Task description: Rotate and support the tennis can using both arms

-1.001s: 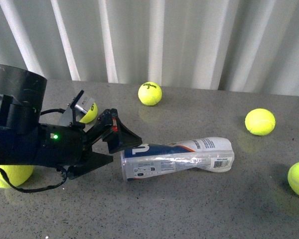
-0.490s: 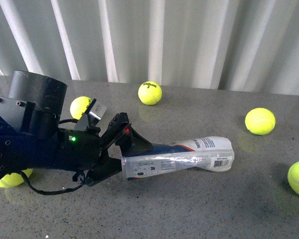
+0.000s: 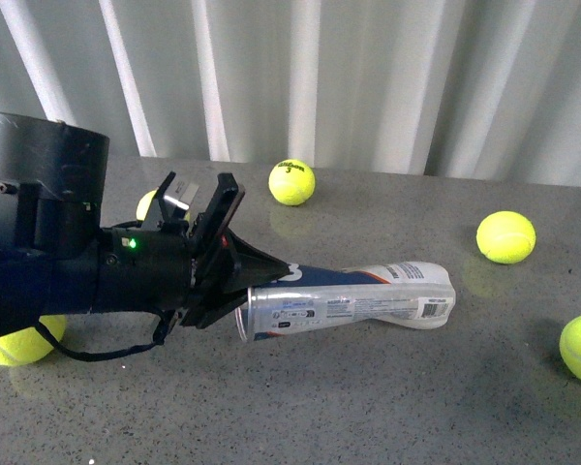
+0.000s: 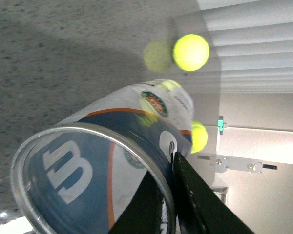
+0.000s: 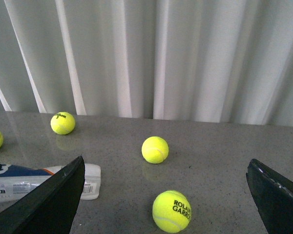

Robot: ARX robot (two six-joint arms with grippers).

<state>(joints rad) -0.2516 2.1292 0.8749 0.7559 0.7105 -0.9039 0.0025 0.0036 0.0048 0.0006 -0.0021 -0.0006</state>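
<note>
Left gripper (image 3: pixel 257 281) is clamped on the tennis can (image 3: pixel 358 300) at its silvery rim, one jaw inside the mouth, one outside. Since half a second ago my wrist has rolled but the can has hardly turned, so the print panel still faces front. The can lies on its side on the table (image 3: pixel 368 417), mouth showing only label back and my jaw. My right gripper (image 5: pixel 166 162) hangs wide open off the can's far end, tennis balls (image 3: pixel 291 182) scattered around the can.
</note>
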